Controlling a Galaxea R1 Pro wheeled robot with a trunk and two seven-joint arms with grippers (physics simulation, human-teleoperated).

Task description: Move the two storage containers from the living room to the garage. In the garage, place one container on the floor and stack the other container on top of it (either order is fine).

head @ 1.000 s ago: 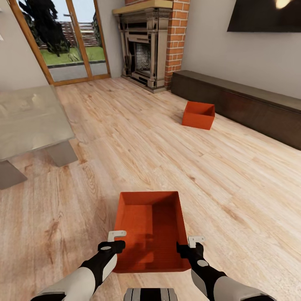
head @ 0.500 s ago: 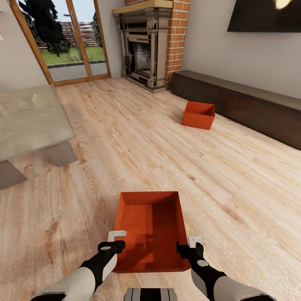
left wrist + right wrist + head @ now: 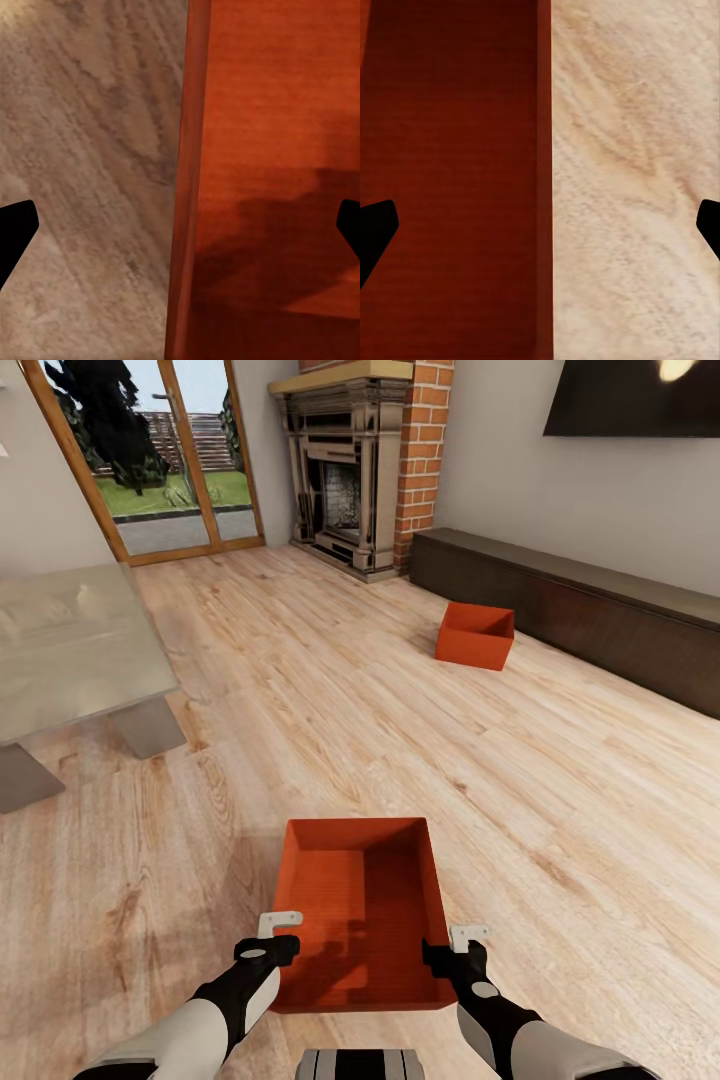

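Head view shows our left tool (image 3: 283, 926) and right tool (image 3: 462, 940) flanking the near orange-red rectangular plastic bin (image 3: 360, 905) on the light wood plank floor (image 3: 300, 690), its long axis running away from us. Each tool is spread wide, straddling a side wall, unclamped. The second identical bin (image 3: 475, 634) sits well ahead to the right, near the long dark low cabinet (image 3: 600, 610).

We see a light wood plank floor (image 3: 330, 700), brick fireplace (image 3: 365, 460), long dark low cabinet (image 3: 580, 610), wall-mounted black TV (image 3: 640, 395), glass table (image 3: 70, 645) and wood-framed glazed doors (image 3: 150, 450).
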